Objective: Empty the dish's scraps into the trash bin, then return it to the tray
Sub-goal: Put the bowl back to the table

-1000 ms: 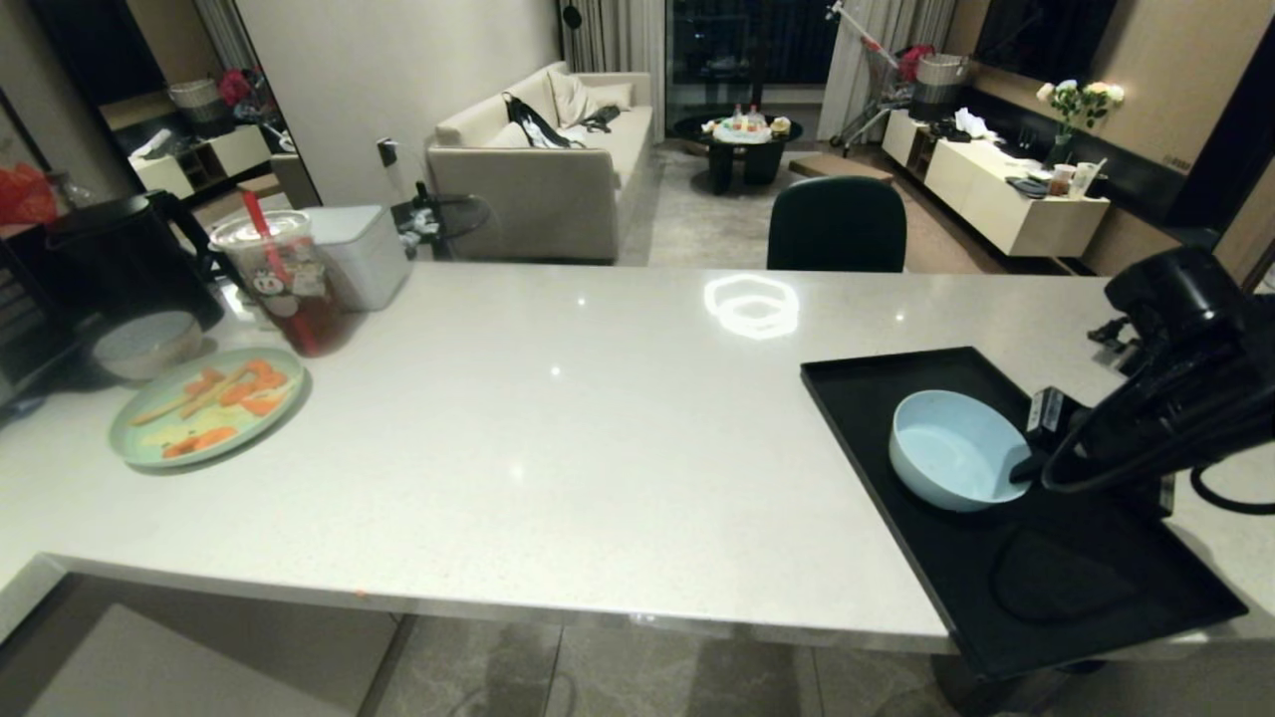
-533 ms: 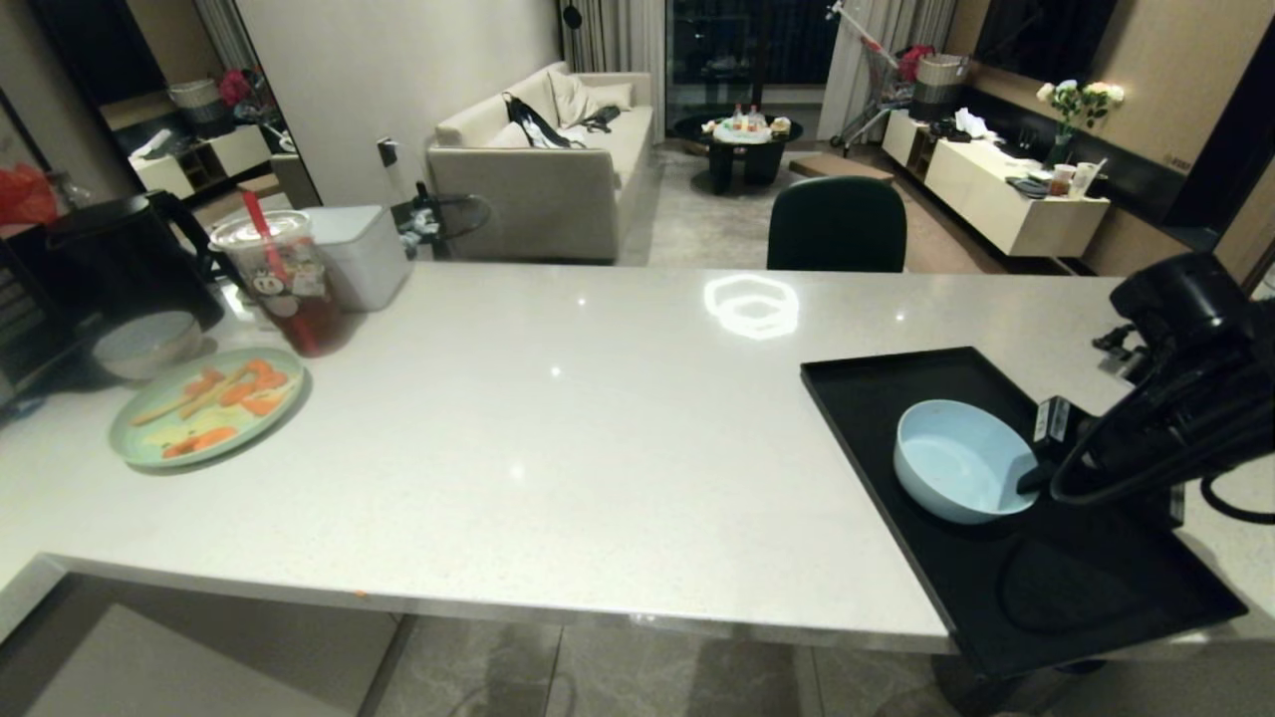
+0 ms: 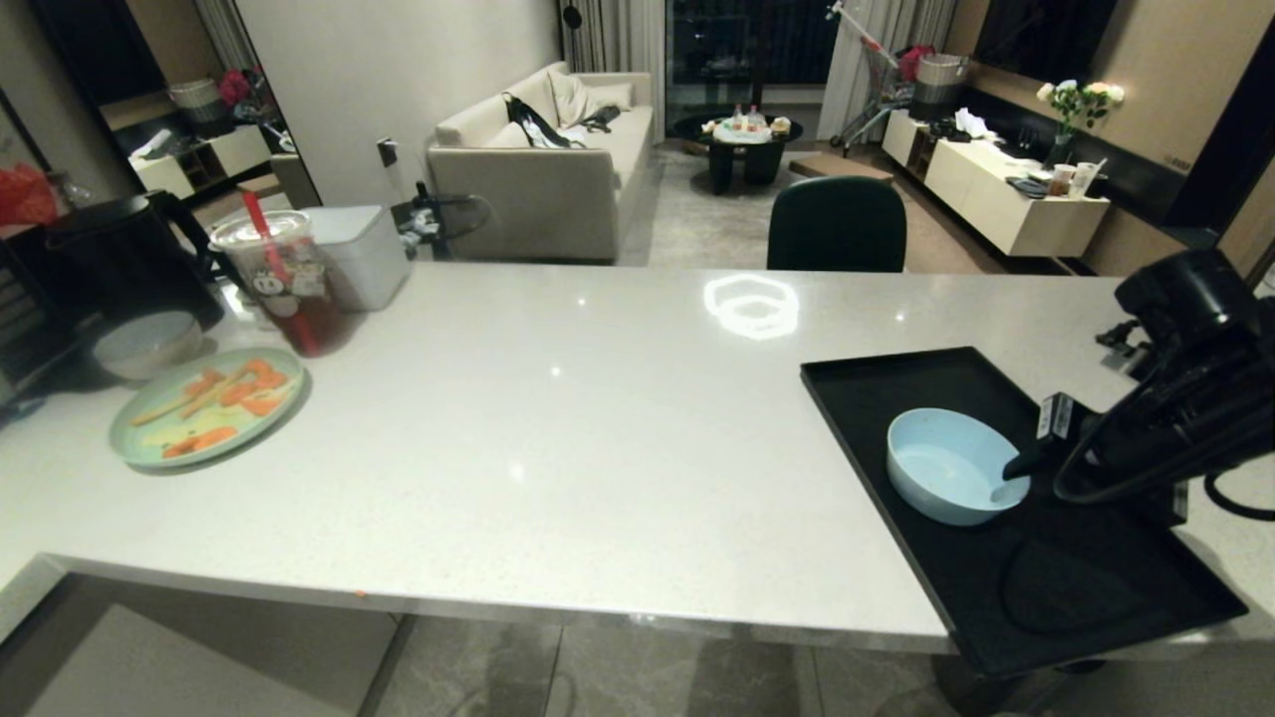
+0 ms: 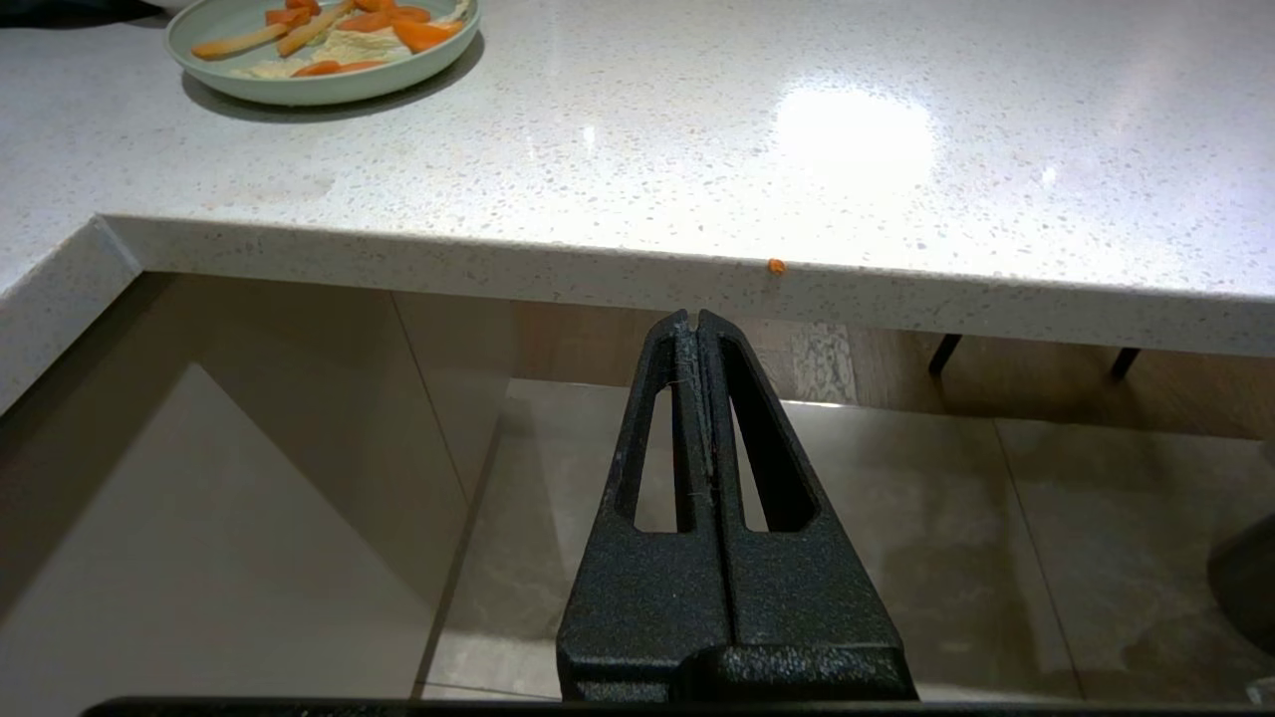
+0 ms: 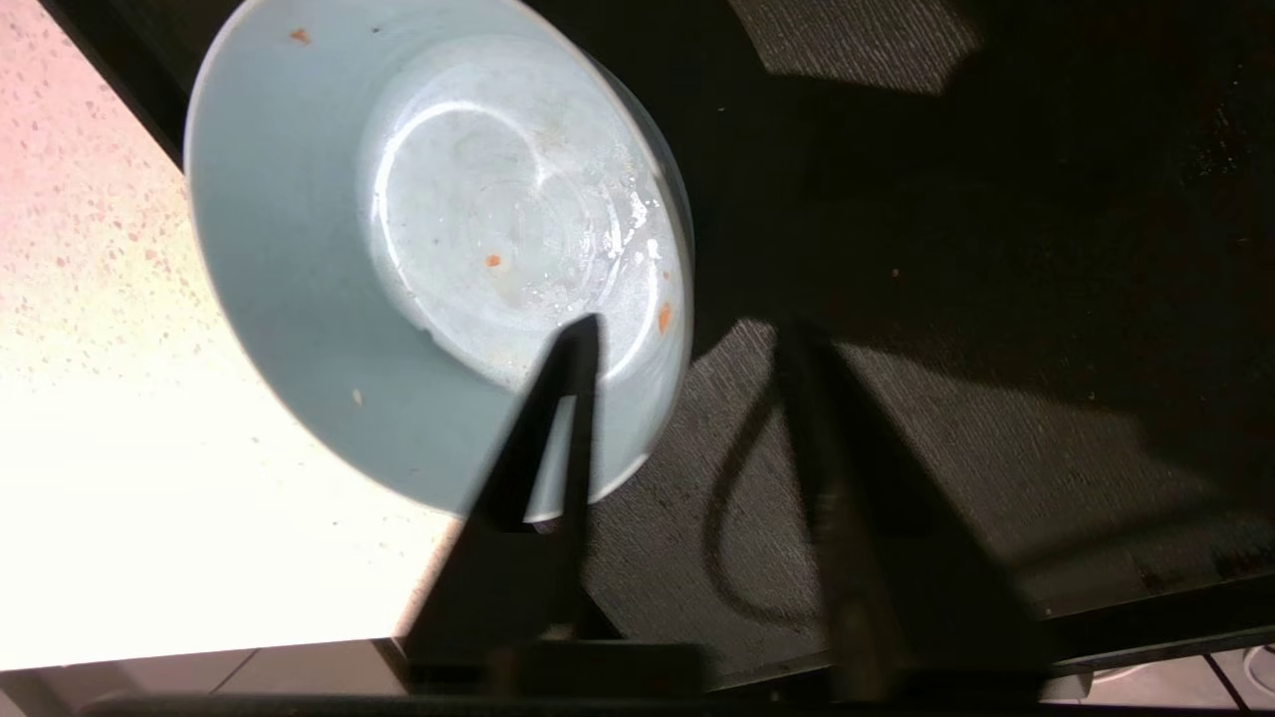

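On tray: bowl (image 3: pixel 944 465) down on black tray (image 3: pixel 867 383), empty.
Right gripper (image 5: pixel 687 334): fingers parted, astride rim.
Advice: lift straight clear.

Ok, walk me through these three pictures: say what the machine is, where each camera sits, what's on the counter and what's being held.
This is a wheeled robot with two arms, each ending in a two-fingered gripper. The wide picture comes from a camera on its head; the other two come from cameras on its wrists, looking along the fingers.

On the white counter at the robot's right lies a black tray with a light-blue bowl on it, empty but for a few orange specks. The right gripper stands open astride the bowl's rim, one finger inside, one outside, gripping nothing.

The left gripper is shut and empty, parked above counter height, off the near edge. Far left sit a green plate of carrot scraps, a grey-white bowl and a lidded drink cup.
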